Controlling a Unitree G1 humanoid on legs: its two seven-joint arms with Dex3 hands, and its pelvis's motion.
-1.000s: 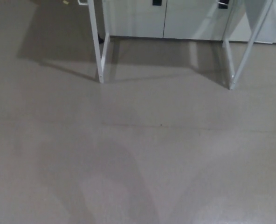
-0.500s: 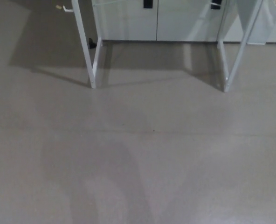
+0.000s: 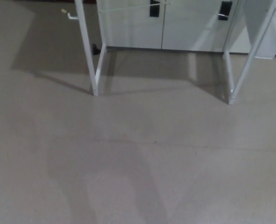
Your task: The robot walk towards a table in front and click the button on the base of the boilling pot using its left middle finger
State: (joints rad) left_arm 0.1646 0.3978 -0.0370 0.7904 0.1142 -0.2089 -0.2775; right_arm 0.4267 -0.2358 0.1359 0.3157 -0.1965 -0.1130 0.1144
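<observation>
Not much to go on here tbh; mostly bare grey floor (image 3: pixel 138 163) is seen from the head view, with only the white legs of the counter (image 3: pixel 95 70) caught at the top of the frame, the left pair and the right pair (image 3: pixel 231 77) standing well apart; pale cabinet doors (image 3: pixel 189 23) with dark handles are seen behind them, and a small dark object (image 3: pixel 95 48) is spotted on the floor by the left legs.

The boiling pot and its button aren't shown at all; the counter's top is cut off above the frame, so its spot can only be presumed to be up there. Neither hand is in view, so nothing can be said of how they're set.

Handling is pure guesswork: a kettle base is likely light and could be shoved across a smooth top; the button should probably be pressed straight down with the left middle finger, gently; nothing is to be gripped. The walk-up is judged unfinished.
</observation>
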